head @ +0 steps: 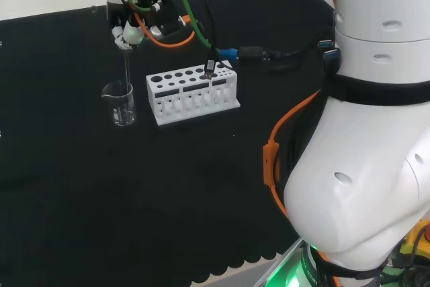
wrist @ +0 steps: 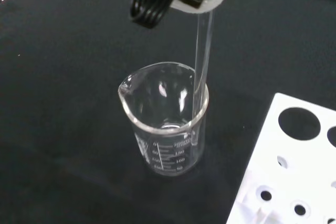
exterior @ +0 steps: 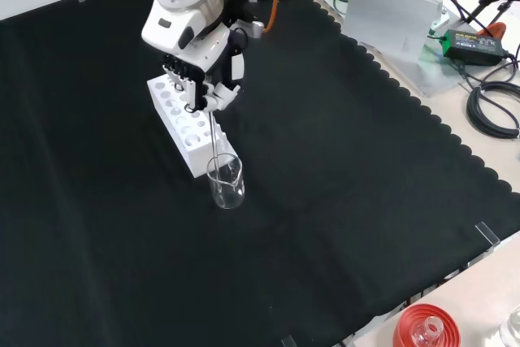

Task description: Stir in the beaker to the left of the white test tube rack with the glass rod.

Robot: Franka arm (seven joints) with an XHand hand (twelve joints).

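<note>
One glass rod inside beaker

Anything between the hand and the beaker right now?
Just the glass rod: in the head view it runs down from the hand into the beaker. The wrist view shows it entering by the rim.

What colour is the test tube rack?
White; the test tube rack shows best in the head view.

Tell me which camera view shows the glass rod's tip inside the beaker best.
The wrist view: the glass rod runs down inside the beaker along its wall. Head and front views show the rod dropping from the hand into the beaker, tip indistinct.
</note>
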